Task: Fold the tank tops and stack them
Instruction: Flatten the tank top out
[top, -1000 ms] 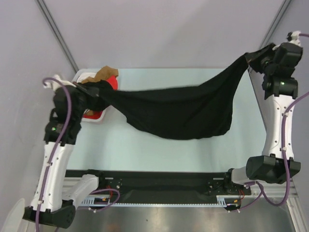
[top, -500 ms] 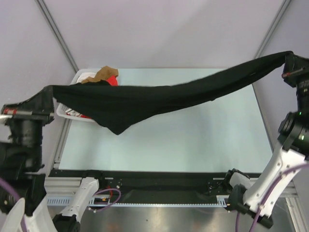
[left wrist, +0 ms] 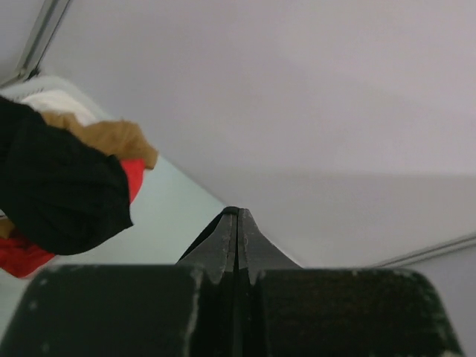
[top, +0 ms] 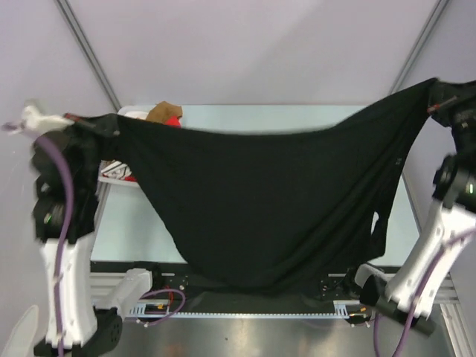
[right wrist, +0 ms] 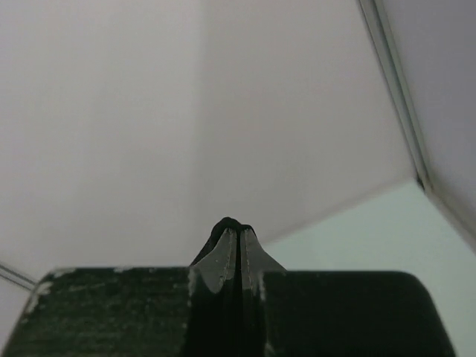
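The large black tank top (top: 268,201) hangs spread in the air between both arms, its lower edge sagging down to the near table edge. My left gripper (top: 110,125) is shut on its left corner, high at the left. My right gripper (top: 433,91) is shut on its right corner, high at the right. In the left wrist view the gripper (left wrist: 236,216) pinches a thin black edge, and another black garment lies on the basket's pile at the left. The right wrist view shows black cloth bunched at the gripper (right wrist: 233,229) tips. A bit of the red tank top (top: 173,120) shows in the basket.
A white plastic basket (top: 111,172) stands at the table's far left, holding black, red, tan (top: 161,111) and white cloth. The pale table (top: 134,230) lies under the hanging cloth. Grey walls with metal struts (top: 89,52) close the back.
Both arms have raised and pulled apart. The black tank top went from a bunched, sagging band to a wide sheet hanging down in front of the table.
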### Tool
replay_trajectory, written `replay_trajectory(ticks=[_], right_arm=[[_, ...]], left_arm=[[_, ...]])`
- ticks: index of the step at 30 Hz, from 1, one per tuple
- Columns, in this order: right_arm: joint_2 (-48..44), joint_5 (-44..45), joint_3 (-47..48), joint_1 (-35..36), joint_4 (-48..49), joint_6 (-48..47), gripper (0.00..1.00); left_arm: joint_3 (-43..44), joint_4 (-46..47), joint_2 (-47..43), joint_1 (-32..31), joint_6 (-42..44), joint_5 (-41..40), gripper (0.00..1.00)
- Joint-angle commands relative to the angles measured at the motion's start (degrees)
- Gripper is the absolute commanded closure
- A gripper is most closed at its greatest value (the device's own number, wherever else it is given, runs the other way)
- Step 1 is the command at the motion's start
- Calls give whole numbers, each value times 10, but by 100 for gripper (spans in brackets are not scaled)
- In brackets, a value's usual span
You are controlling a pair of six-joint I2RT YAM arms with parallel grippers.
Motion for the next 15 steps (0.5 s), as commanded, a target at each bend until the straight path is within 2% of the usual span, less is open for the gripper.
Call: replay_trajectory(ticks=[1, 4, 6, 7, 9, 15], right_arm=[[97, -34, -105, -1, -35, 7, 100], [121, -64, -258, -1, 46, 41, 100], [130, -70, -368, 6, 130, 66, 100], [137, -69, -394, 12, 155, 87, 100], [169, -60, -425, 28, 196, 90, 100], [266, -11, -449, 84, 235, 83, 100]], left_arm=[[-75, 48, 69, 20, -23, 26, 100], [-173, 137, 96, 25, -45, 78, 100], [-221, 180, 110, 25, -55, 91, 100], [-254, 208, 115, 25, -60, 92, 100], [-291, 240, 134, 24, -61, 100, 100], [-331, 325, 211, -3, -50, 119, 100]])
